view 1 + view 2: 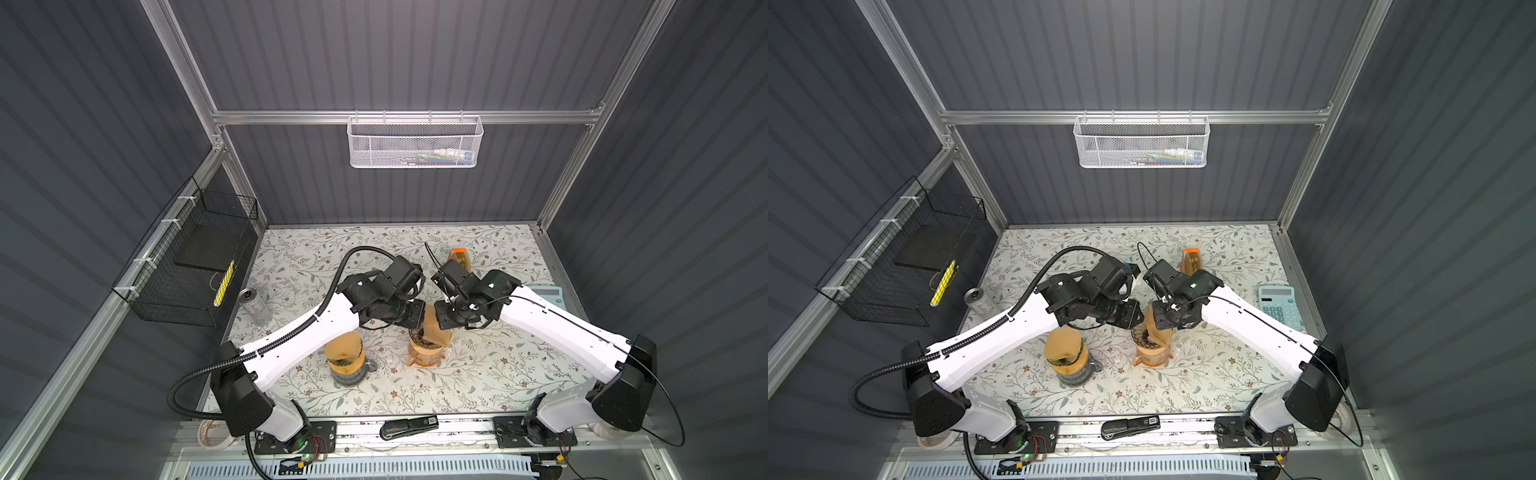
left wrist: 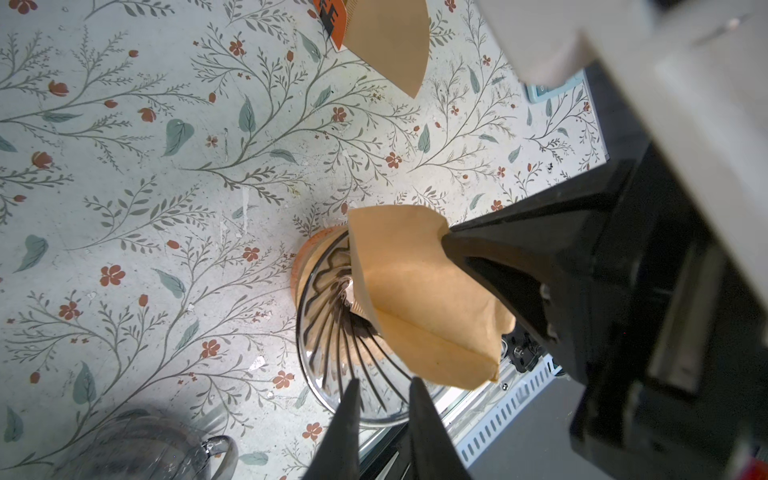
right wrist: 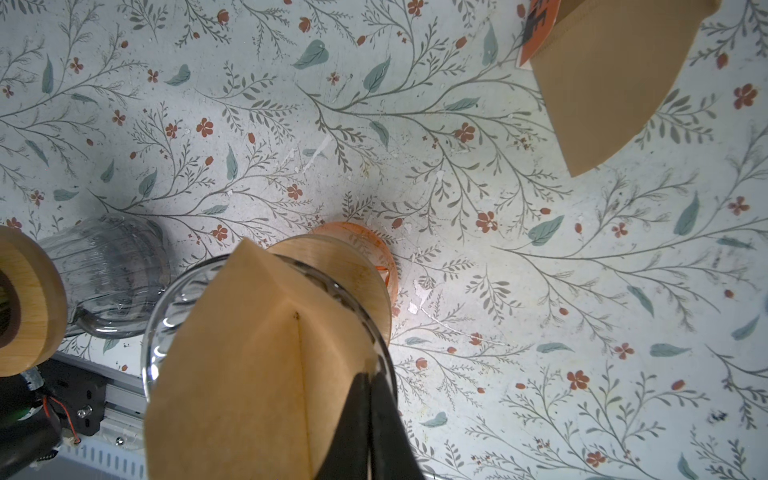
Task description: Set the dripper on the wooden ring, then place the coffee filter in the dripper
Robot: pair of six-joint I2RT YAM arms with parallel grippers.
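Observation:
The brown paper coffee filter (image 1: 436, 330) stands tilted over the glass dripper (image 1: 419, 345), which sits on a wooden collar and an orange jug. In the left wrist view the coffee filter is still above the ribbed dripper (image 2: 328, 340). My right gripper (image 3: 368, 395) is shut on the upper edge of the coffee filter (image 3: 249, 374), right at the dripper's rim (image 3: 166, 307). My left gripper (image 2: 384, 390) hovers at the dripper's other side, its jaws a narrow gap apart with nothing between them. In both top views the two grippers (image 1: 417, 318) (image 1: 1156, 322) face each other over the dripper.
A second dripper with a filter in it (image 1: 345, 353) stands on a glass jug to the left. A stack of filters with an orange label (image 1: 461, 259) lies behind. A calculator (image 1: 548, 297) is at the right edge, a can (image 1: 255, 307) at the left, a stapler (image 1: 409, 428) in front.

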